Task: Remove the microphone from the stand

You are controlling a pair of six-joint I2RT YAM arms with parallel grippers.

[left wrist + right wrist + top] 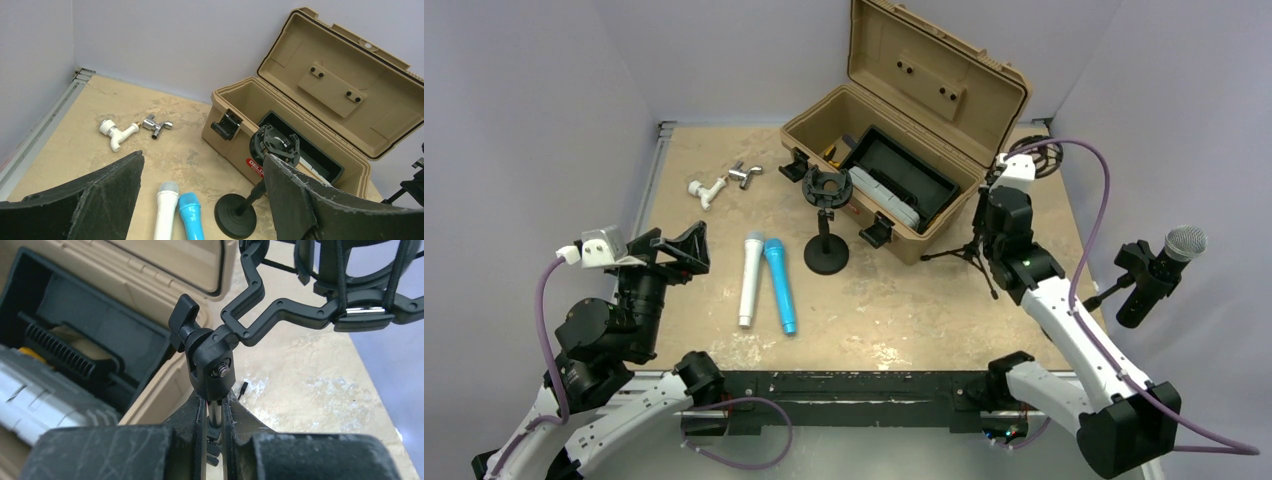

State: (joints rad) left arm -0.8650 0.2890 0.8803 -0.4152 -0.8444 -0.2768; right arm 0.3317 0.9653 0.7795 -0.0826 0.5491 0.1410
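**Microphones, three.**
- White microphone [750, 280] and blue microphone [780, 285]: flat on the table [904, 310], left of centre, side by side and about touching at the heads. Long axes near to far, heads at the far end; blue tail angled slightly right. White has a grey grille and a plain barrel. Blue is one colour throughout.
- Black microphone [1169, 258]: beyond the table's right edge, seated in a black clip [1136, 272]. Long axis slanted, silver mesh head up and to the far right, dark body down and nearer.

**Stands with shock mounts, two.**
- Round-base stand [826, 232]: upright, just near of the toolbox, cradle empty.
- Tripod stand [969, 255]: right of the toolbox, cradle empty.

**Toolbox [944, 80], one.** Tan, lid raised, black tray inside.

**Plumbing fittings, two,** at far left: white tap [705, 189] and chrome valve [744, 174], close together.

**Grippers, two.**
- Left gripper [202, 165]: fingers spread wide, grasping nothing, raised at near left, well apart from all three microphones.
- Right gripper [214, 407]: fingers clenched on the tripod stand's thin post, just under its swivel joint.
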